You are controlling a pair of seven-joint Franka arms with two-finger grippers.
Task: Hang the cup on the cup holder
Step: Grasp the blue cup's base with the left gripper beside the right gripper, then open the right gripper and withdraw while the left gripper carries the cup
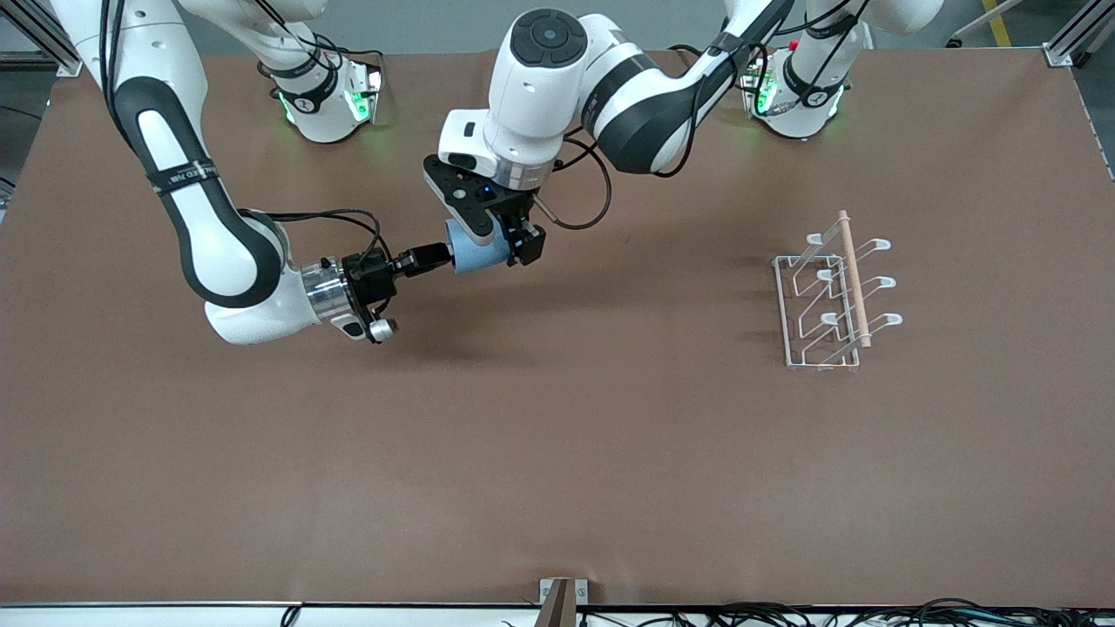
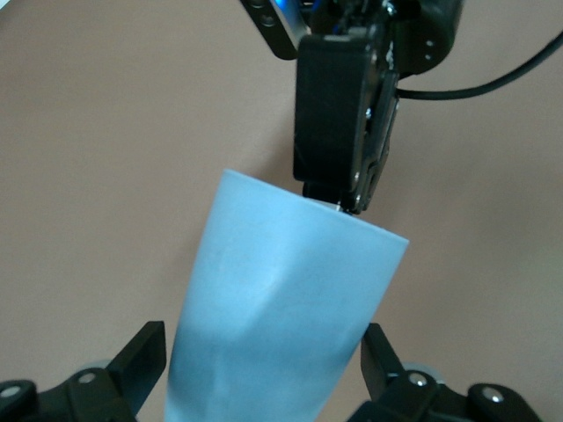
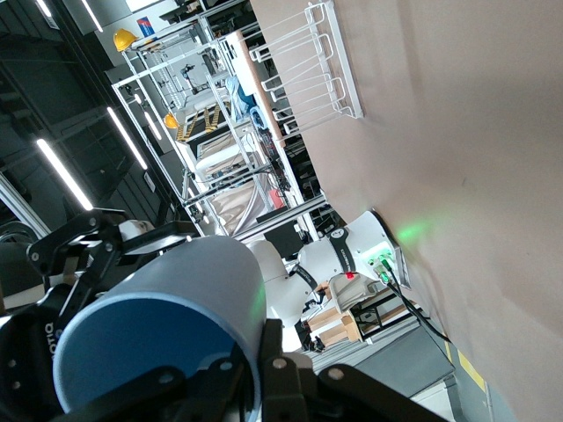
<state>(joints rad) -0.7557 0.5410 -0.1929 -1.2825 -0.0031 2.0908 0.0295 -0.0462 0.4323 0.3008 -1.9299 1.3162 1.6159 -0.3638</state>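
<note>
The light-blue cup [image 1: 477,252] is held on its side in the air over the middle of the table. My right gripper [image 1: 440,255] is shut on its rim, one finger inside and one outside, as the right wrist view shows at the cup [image 3: 167,316] and gripper [image 3: 264,352]. My left gripper [image 1: 501,235] is open and straddles the cup's body [image 2: 281,299], its fingers [image 2: 145,352] just off each side. The right gripper [image 2: 339,189] also shows in the left wrist view. The white wire cup holder [image 1: 854,279] stands toward the left arm's end, also in the right wrist view [image 3: 308,61].
The brown table [image 1: 557,453] is bare around the arms. The left arm's elbow [image 1: 645,104] hangs over the table near the bases. A small bracket [image 1: 562,601] sits at the table edge nearest the front camera.
</note>
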